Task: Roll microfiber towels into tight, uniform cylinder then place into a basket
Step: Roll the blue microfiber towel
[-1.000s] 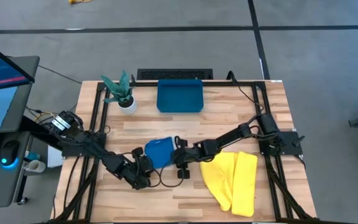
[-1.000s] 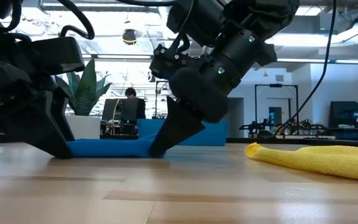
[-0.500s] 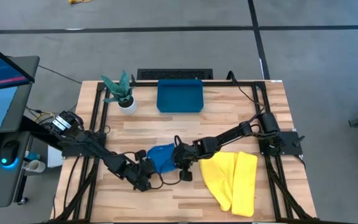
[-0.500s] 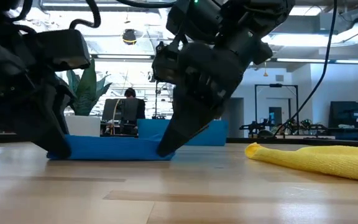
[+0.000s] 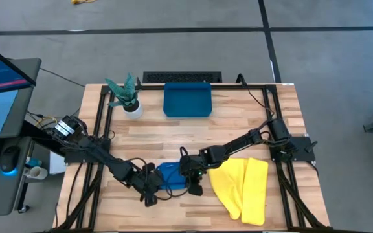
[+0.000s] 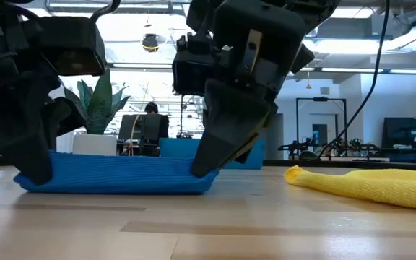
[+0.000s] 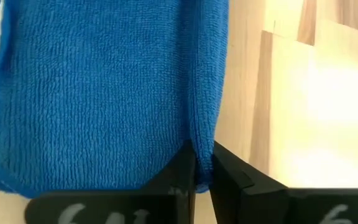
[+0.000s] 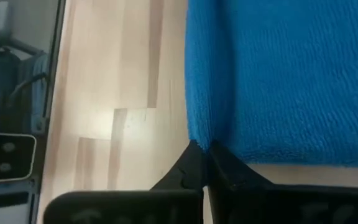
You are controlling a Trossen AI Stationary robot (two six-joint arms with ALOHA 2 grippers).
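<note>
The blue microfiber towel (image 5: 172, 175) lies on the table near its front edge, between my two grippers. My left gripper (image 5: 153, 186) is shut on its near left corner and my right gripper (image 5: 190, 178) on its near right corner. In the low view the towel (image 6: 118, 175) stretches as a low band between the two sets of fingers. The yellow towel (image 5: 241, 188) lies loosely folded on the table to the right, untouched. The teal basket (image 5: 187, 100) stands at the far middle with nothing in it. My left gripper pinches the blue towel's edge at its near left corner (image 7: 199, 163) between its two fingers. The fingers slant down from the table's left. The towel rests on the table, with the pinched edge a little raised. My right gripper pinches the blue towel's edge at its near right corner (image 8: 199, 138) between its two fingers. The fingers slant down from the table's right. The rest of the towel lies on the table.
A small white pot with a green plant (image 5: 131, 103) stands left of the basket. Bare wood lies between the towel and the basket. A desk with a monitor (image 5: 2, 77) stands beyond the table's left edge.
Both grippers have gone toward the table's near edge and tipped more steeply, taking the blue towel's near edge with them. The towel has slid toward the near edge and now spans wider between the two sets of fingers. The yellow towel has stayed put.
</note>
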